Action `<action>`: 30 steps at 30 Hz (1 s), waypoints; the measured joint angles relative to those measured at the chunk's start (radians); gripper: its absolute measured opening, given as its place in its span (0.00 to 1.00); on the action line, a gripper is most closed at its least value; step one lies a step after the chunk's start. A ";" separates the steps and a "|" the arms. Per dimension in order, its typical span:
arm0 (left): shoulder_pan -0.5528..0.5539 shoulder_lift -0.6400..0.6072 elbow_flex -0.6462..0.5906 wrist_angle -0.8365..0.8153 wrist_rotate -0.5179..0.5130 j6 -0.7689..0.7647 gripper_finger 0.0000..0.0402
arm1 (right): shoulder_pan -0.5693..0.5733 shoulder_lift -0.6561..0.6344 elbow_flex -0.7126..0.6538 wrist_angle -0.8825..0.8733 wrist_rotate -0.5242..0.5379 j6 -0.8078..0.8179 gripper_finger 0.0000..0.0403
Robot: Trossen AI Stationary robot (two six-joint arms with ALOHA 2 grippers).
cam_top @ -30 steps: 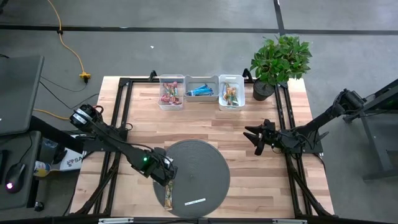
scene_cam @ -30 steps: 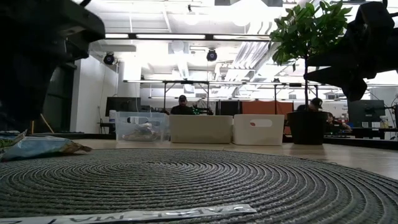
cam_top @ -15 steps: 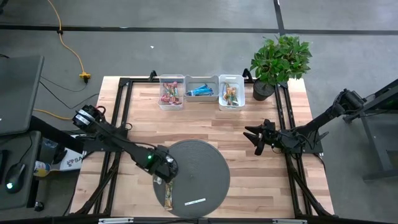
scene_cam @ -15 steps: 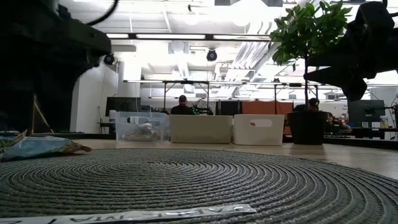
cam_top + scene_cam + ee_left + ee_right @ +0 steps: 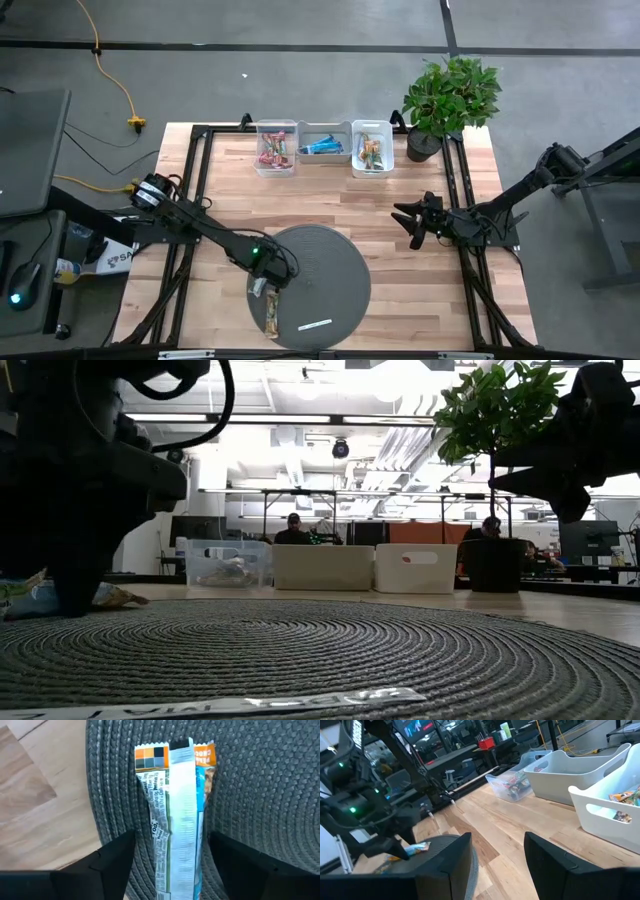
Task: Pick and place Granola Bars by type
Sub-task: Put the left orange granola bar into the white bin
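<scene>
Most Granola Bars (image 5: 277, 149) already lie sorted in the three bins (image 5: 324, 147) at the worktop's (image 5: 340, 205) far edge; two bars remain on the round mat's (image 5: 325, 275) left rim. The left claw (image 5: 170, 865) hangs spread wide above one, fingers either side. The right claw (image 5: 412, 222) waits open, empty. Bin contents are hard to make out.

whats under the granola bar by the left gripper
The granola bar lies flat on the round grey mat, near the mat's edge, between the left gripper's open fingers. Whatever sits directly beneath the wrapper is covered by the bar itself.
</scene>
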 joint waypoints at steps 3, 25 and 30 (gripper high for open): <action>-0.001 0.011 0.001 0.002 0.016 0.003 0.58 | 0.000 0.001 0.000 -0.003 0.000 0.000 0.41; -0.002 -0.031 -0.007 -0.085 0.061 0.003 0.32 | 0.000 0.002 0.000 -0.017 0.001 0.000 0.41; -0.002 -0.041 -0.007 -0.081 0.075 0.026 0.32 | 0.000 0.002 0.000 -0.019 0.001 0.000 0.41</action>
